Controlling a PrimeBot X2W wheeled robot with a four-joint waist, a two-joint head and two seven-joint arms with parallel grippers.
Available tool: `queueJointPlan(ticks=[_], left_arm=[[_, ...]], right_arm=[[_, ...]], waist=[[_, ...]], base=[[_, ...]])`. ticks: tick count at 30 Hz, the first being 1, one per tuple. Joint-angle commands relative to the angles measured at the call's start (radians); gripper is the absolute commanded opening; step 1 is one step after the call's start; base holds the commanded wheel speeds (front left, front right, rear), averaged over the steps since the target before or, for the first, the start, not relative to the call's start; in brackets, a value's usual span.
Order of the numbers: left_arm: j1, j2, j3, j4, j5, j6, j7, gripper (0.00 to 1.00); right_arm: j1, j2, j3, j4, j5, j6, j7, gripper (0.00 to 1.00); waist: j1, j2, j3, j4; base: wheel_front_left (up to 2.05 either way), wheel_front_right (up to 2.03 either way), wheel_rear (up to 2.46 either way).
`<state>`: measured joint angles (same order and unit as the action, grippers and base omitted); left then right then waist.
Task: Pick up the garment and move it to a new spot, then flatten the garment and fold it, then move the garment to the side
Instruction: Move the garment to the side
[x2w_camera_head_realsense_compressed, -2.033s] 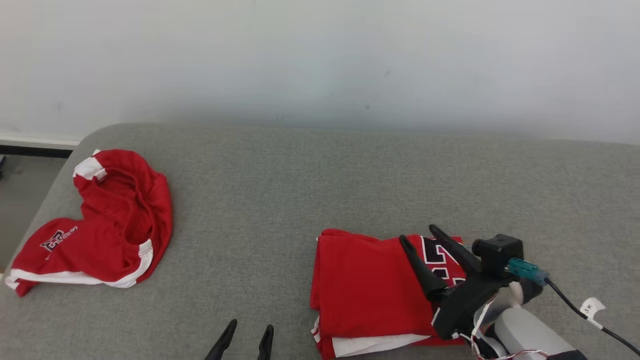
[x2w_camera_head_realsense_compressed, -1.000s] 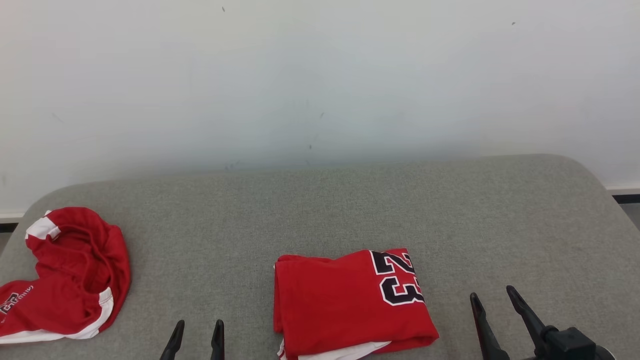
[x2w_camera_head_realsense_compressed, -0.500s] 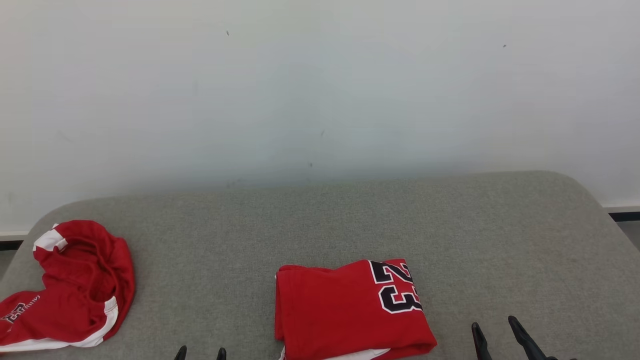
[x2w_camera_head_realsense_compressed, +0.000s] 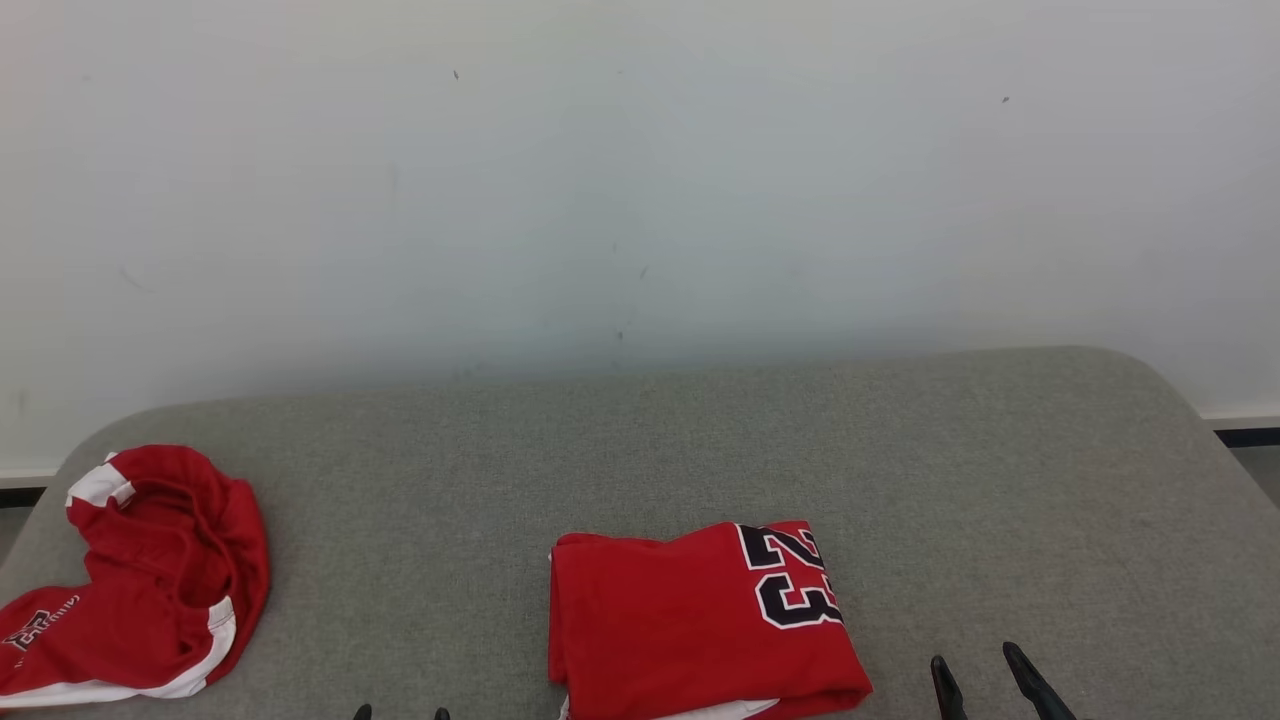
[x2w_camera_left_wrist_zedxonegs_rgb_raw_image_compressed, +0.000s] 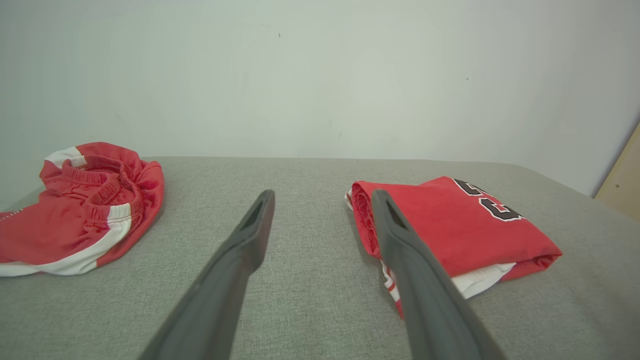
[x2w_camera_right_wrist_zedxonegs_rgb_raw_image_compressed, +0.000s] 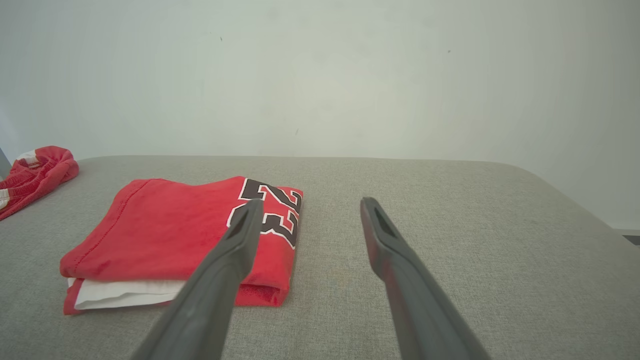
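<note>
**A:** How far along does this look?

**B:** The folded shirt (x2w_camera_head_realsense_compressed: 700, 620) is a tidy red rectangle with the number 23 facing up. It lies flat on the grey cushion (x2w_camera_head_realsense_compressed: 950, 470) at the lower centre of the head view. I'd judge the picking up, flattening and folding as done.

**A:** And the move to the side?

**B:** That's harder to call. The shirt sits near the middle of the cushion's front edge, not by either end, so that last shift may be what's left. A pair of red shorts (x2w_camera_head_realsense_compressed: 140, 570) lies crumpled at the lower left, well apart from it.

**A:** What about the hands?

**B:** The left gripper (x2w_camera_left_wrist_zedxonegs_rgb_raw_image_compressed: 320, 197) has its jaws spread wide with nothing between them. In its wrist view one finger crosses in front of the shirt's folded edge, but I can't tell that it touches. The right gripper (x2w_camera_right_wrist_zedxonegs_rgb_raw_image_compressed: 307, 205) is just as wide and empty. In the head view its tips poke up at the lower right, beside the shirt and clear of it.
</note>
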<state>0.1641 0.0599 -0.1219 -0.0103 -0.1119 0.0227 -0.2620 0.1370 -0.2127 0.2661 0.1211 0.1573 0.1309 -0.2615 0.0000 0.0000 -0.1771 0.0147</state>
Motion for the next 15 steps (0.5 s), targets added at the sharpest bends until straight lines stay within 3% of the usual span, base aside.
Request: queueJointPlan(ticks=[1, 15], left_arm=[[0.017, -0.002, 0.004, 0.003, 0.014, -0.005, -0.004, 1.0], [0.005, -0.009, 0.008, 0.014, 0.02, -0.019, -0.004, 1.0]], right_arm=[[0.001, -0.003, 0.0, 0.003, 0.003, 0.0, -0.005, 1.0], [0.008, 0.008, -0.008, -0.005, 0.006, 0.0, -0.005, 1.0]], waist=[[0.0, 0.0, 0.002, 0.0], [0.0, 0.0, 0.007, 0.008]], base=[[0.0, 0.0, 0.0], [0.0, 0.0, 0.0]])
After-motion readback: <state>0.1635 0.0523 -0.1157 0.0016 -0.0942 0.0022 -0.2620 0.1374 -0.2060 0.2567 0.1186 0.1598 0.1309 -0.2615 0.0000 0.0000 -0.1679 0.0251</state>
